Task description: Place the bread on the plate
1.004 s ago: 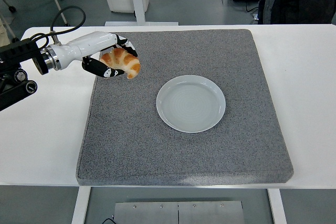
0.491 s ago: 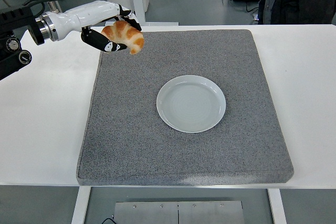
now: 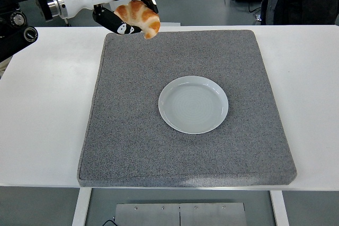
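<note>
Your left hand [image 3: 124, 10] is clamped on the bread [image 3: 139, 17], a croissant, black thumb under it and the fingers curled over the top. Change over the last second: the hand has climbed steadily, from low over the left part of the grey mat [image 3: 127, 130] to high above its far left corner, and it has drifted a little to the right as it rose. The croissant came up with it and sits the same way in the grasp, one tip hanging down toward the mat, so the hold looks secure. The plate [image 3: 193, 104] has not moved; it lies bare near the middle of the mat, on the white table [image 3: 42, 109], well apart from the hand, nearer you and to the right. Reading: the lift is done and the carry has only just begun. You likely need to sweep right and toward the near edge, then descend over the plate's centre before opening. Right hand not in view.
</note>
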Tool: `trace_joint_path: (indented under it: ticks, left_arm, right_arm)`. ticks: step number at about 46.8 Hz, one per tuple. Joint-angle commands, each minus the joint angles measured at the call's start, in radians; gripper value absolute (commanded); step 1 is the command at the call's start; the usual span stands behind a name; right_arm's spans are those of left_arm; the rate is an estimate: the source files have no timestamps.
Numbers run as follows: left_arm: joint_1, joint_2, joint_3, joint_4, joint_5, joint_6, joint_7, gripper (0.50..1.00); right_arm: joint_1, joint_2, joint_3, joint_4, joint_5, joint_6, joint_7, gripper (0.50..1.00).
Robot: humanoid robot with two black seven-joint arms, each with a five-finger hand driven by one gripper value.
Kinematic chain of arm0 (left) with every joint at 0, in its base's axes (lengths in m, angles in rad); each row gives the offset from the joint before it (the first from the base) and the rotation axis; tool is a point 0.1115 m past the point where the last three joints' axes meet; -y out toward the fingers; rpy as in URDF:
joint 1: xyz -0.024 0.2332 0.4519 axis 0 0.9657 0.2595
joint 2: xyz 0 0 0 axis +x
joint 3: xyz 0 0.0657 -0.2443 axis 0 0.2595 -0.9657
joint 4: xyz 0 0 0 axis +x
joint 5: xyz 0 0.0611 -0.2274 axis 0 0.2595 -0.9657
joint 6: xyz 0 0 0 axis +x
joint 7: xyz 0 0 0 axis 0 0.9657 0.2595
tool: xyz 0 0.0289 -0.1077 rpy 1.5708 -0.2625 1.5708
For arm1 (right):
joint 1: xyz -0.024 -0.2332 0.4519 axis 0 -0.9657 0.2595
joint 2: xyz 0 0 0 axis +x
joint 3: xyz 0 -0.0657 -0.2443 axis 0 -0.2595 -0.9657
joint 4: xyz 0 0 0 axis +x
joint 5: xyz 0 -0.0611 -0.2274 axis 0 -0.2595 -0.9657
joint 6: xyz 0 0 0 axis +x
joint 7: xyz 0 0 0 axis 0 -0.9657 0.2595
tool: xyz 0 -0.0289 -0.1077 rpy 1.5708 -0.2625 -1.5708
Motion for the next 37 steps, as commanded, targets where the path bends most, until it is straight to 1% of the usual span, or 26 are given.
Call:
trace_joint_path:
  ticks: [1,6,12,19,25,37]
  left_arm:
    - [-0.013,-0.020,0.000,0.001,0.000,-0.002,0.002,0.500]
    - [-0.031,-0.049,0.012,0.001,0.000,-0.003,0.005,0.500]
    - [-0.068,-0.102,0.060,0.003,-0.003,-0.002,0.005,0.500]
    - [-0.068,-0.150,0.061,0.009,-0.003,-0.002,0.007,0.500]
    - [-0.068,-0.210,0.072,0.041,-0.001,-0.002,0.007,0.500]
    - [-0.056,-0.303,0.114,0.093,-0.001,0.003,0.008,0.500]
  right_arm:
    - [0.000,0.000,0.000,0.000,0.000,0.000,0.000,1.000]
    - [0.000,0.000,0.000,0.000,0.000,0.000,0.000,1.000]
    - [0.000,0.000,0.000,0.000,0.000,0.000,0.000,1.000]
    - [0.000,0.000,0.000,0.000,0.000,0.000,0.000,1.000]
    - [0.000,0.000,0.000,0.000,0.000,0.000,0.000,1.000]
    - [0.000,0.000,0.000,0.000,0.000,0.000,0.000,1.000]
